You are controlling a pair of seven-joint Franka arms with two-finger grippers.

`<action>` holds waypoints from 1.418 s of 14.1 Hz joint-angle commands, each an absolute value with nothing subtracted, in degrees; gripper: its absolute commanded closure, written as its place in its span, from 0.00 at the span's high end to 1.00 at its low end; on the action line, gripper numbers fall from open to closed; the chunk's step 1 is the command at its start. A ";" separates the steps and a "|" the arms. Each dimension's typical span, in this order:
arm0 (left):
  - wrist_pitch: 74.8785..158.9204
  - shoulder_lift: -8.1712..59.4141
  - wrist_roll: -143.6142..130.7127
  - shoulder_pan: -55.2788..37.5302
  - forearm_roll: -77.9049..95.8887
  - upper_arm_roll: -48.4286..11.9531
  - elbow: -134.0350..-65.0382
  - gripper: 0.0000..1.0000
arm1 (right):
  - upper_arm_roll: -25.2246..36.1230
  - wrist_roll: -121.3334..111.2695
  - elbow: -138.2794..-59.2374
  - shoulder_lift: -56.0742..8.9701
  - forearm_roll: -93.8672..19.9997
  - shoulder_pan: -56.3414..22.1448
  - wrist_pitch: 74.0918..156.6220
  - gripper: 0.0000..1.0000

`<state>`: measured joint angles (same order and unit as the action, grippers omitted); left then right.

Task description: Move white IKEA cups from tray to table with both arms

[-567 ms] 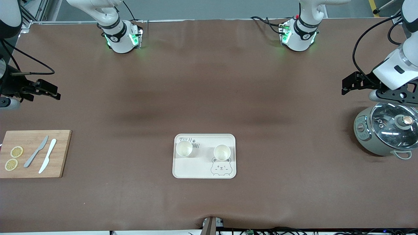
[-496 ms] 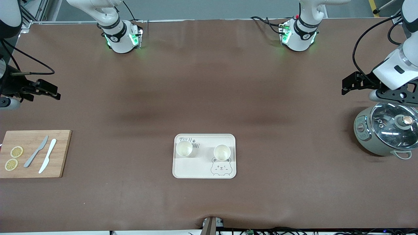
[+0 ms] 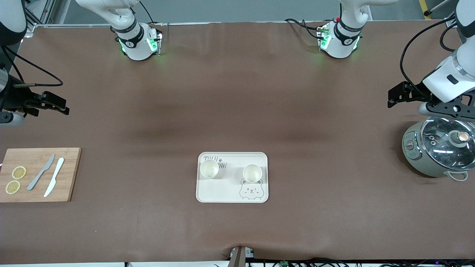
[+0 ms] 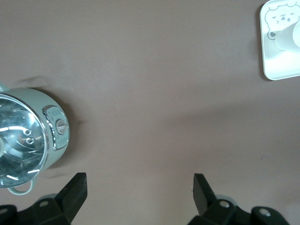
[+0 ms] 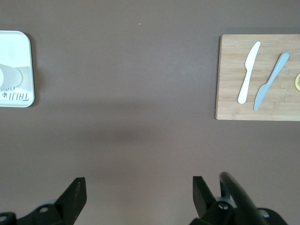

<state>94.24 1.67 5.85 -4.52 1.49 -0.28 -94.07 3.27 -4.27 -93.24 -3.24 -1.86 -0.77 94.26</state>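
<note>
**Front view: two cups wait on the tray, both arms idle**

Two white IKEA cups [image 3: 209, 168] [image 3: 252, 173] stand upright, side by side on the cream tray [image 3: 219, 193], one on the lettering, one at twelve o'clock of the bear face. Plain, handleless, tapered, they look light, rigid and smooth, possibly slippery; pinching across the rim or wall seems best. Left gripper [image 3: 399, 95] hangs released near the cooker [image 3: 438, 148]; right gripper [image 3: 55, 104], likewise spread, waits over bare table [image 3: 237, 92].

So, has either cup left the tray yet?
No, both cups stand on the tray, and both open grippers hang at the table's ends.
</note>
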 commanded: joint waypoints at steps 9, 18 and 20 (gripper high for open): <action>103.67 29.34 -19.24 -20.73 2.72 -1.58 -72.68 1.00 | 2.55 -1.86 -93.60 -15.10 -8.25 -6.41 108.44 1.00; 126.00 43.14 -28.12 -29.00 -0.09 -1.23 -72.77 1.00 | 2.46 17.83 -86.23 -30.13 -8.35 -19.76 121.53 1.00; 129.28 45.17 -28.48 -29.53 -0.35 -0.88 -72.77 1.00 | 2.46 20.64 -84.30 -33.64 -8.26 -22.75 124.88 1.00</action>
<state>127.24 42.71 -27.08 -28.63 1.07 -1.77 -74.91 1.97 17.60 -88.71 -29.14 -7.86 -20.25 123.43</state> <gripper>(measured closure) 0.000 0.000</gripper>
